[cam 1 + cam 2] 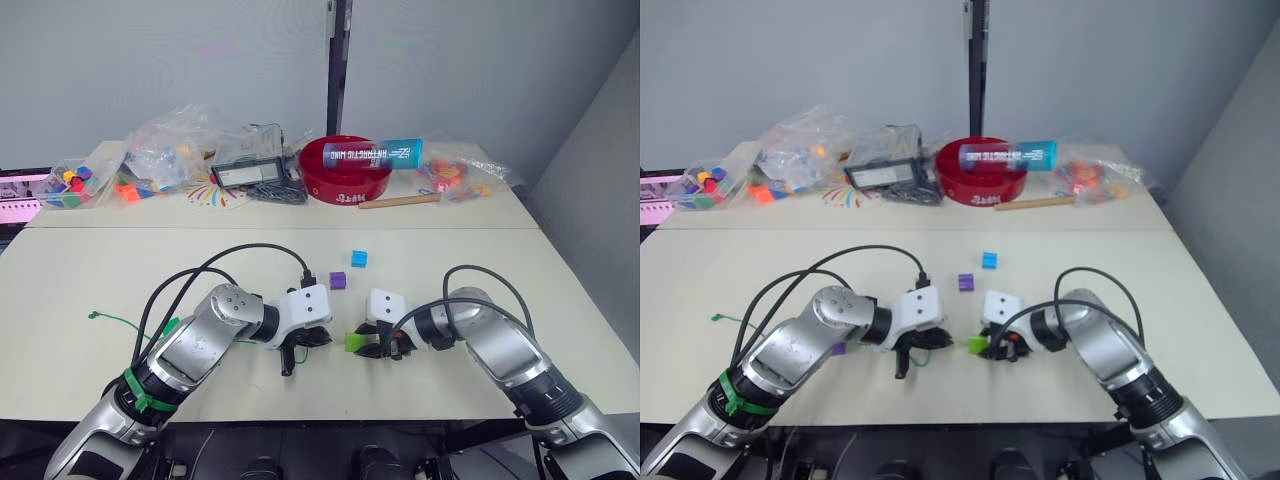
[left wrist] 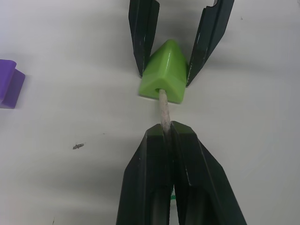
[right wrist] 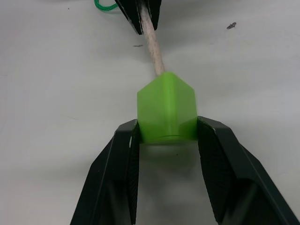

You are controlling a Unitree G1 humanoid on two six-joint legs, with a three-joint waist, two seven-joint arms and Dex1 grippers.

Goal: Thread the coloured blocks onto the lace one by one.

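Lace tip [image 2: 164, 110] enters pincer-held lime block [image 2: 163, 75].

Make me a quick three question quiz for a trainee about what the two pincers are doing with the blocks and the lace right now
1. True or false: the right pincer grips the lime green block.
2. What does the left pincer hold? A) a purple block B) the lace's pale tan tip C) nothing
3. Fill in: the tan tip is entering the ____ in the lime green block.

Key:
1. True. Its two fingers clamp the block's sides.
2. B. The fingers are shut on the stiff tip; the purple block and the cyan-blue block lie loose on the table.
3. Hole.
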